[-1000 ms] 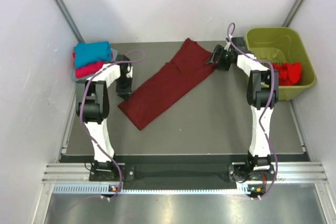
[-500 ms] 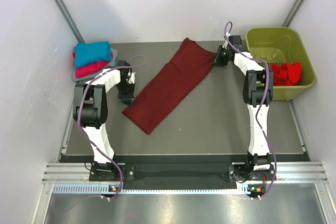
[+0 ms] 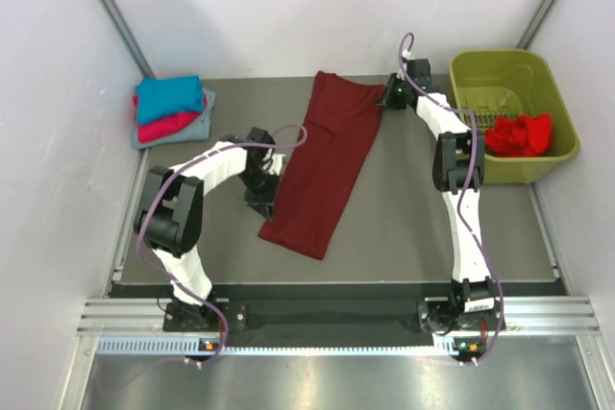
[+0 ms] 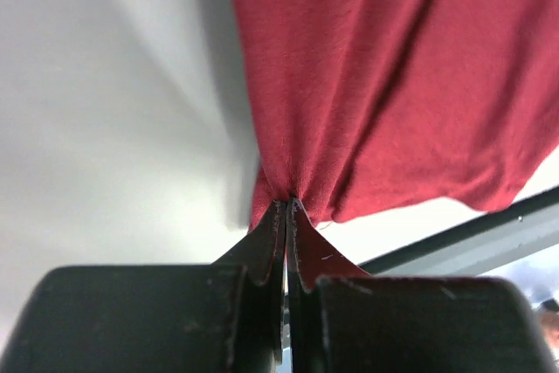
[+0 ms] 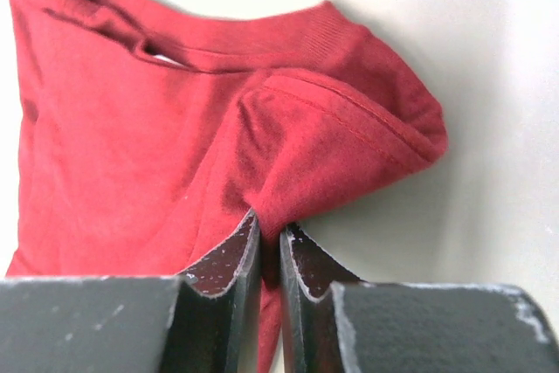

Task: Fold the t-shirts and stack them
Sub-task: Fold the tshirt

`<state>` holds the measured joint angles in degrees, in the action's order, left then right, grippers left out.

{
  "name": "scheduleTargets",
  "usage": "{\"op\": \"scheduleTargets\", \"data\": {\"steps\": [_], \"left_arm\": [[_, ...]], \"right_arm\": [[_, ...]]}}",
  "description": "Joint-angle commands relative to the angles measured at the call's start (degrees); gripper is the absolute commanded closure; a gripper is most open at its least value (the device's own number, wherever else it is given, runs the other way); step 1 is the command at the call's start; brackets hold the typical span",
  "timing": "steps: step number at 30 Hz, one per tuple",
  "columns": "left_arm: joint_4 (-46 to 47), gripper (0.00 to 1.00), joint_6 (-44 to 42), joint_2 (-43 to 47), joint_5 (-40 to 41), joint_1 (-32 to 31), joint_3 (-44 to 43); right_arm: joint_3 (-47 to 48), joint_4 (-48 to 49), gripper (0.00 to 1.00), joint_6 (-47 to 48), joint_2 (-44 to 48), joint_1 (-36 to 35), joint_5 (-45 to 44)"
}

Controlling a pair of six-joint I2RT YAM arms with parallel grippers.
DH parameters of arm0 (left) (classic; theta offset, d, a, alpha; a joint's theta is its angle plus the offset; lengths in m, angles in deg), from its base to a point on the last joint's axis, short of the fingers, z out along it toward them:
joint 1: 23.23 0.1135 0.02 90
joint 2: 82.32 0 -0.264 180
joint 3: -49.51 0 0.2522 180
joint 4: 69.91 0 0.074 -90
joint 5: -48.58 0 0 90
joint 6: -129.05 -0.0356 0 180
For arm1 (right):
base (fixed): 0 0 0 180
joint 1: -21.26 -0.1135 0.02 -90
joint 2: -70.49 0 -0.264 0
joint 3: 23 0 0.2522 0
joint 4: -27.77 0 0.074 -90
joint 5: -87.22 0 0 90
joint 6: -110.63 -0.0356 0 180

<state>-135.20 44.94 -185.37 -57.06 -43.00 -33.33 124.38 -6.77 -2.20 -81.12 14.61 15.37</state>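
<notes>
- The dark maroon t-shirt [image 3: 325, 165] lies mid-bench [image 3: 423, 228] as a long narrow strip, its collar end far and its hem end near.
- The left jaws are shut tight on a pinch of cloth at the strip's near-left edge. The left wrist view shows the fabric gathered between them.
- The right jaws are nearly closed on a fold of cloth by the collar, at the strip's far-right corner.
- Judged from this, the lengthwise fold is done and the strip is held at both ends for laying straight.
- The next move likely calls for carrying one end over the other without letting the edges splay.
- The folded stack [image 3: 171, 110] waits at the far-left corner, and a bright red t-shirt [image 3: 519, 133] sits in the basket [image 3: 480, 60].
</notes>
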Motion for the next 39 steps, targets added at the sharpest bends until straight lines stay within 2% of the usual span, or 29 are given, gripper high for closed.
{"op": "scheduleTargets", "data": {"steps": [1,5,19,21,22,23,25,26,27,30,34,39], "left_arm": [[-1.9,1.0,0.3,2.3,-2.7,-3.8,1.2],[-1.6,1.0,1.0,2.4,-3.1,-7.0,2.1],[-1.0,1.0,1.5,0.9,-2.7,-13.6,1.3],[-1.2,1.0,1.6,0.6,-1.6,-13.8,0.4],[-1.4,1.0,1.7,0.6,-0.6,-13.8,-0.2],[-1.6,0.93,1.5,0.7,0.6,-13.7,-1.3],[-1.8,0.73,1.1,2.1,4.6,-13.7,-2.5],[-2.0,0.61,1.1,2.7,5.7,-13.6,-3.1],[-2.0,0.49,1.0,3.9,7.6,-13.6,-4.2],[-1.8,0.45,-0.6,5.7,9.5,-13.5,-5.9],[-2.2,0.4,-1.3,6.9,9.1,-12.6,-7.3],[-2.0,0.4,0.1,6.7,6.3,-10.2,-4.7]], "right_arm": [[5.1,4.8,0.89,-1.1,-1.8,-0.5,-1.5],[7.4,7.0,0.94,-2.1,-4.1,-1.2,-1.5],[11.8,12.9,0.94,-6.6,-8.3,-1.8,0.0],[11.7,12.3,0.82,-6.1,-7.8,-1.7,0.7],[9.8,11.0,0.71,-5.8,-5.9,-1.7,0.8],[8.1,11.0,0.56,-5.9,-4.4,-1.3,2.4],[2.4,9.2,0.43,-5.6,0.8,-0.6,3.7],[0.3,8.4,0.33,-5.6,2.9,0.1,4.3],[-2.2,7.7,0.3,-5.1,5.2,0.5,4.5],[-13.5,5.1,0.27,-4.8,14.9,1.8,6.8],[-31.5,-0.7,0.27,-4.6,28.3,2.1,11.3],[-49.2,-4.9,0.29,-4.2,37.9,-0.9,17.4]]}}
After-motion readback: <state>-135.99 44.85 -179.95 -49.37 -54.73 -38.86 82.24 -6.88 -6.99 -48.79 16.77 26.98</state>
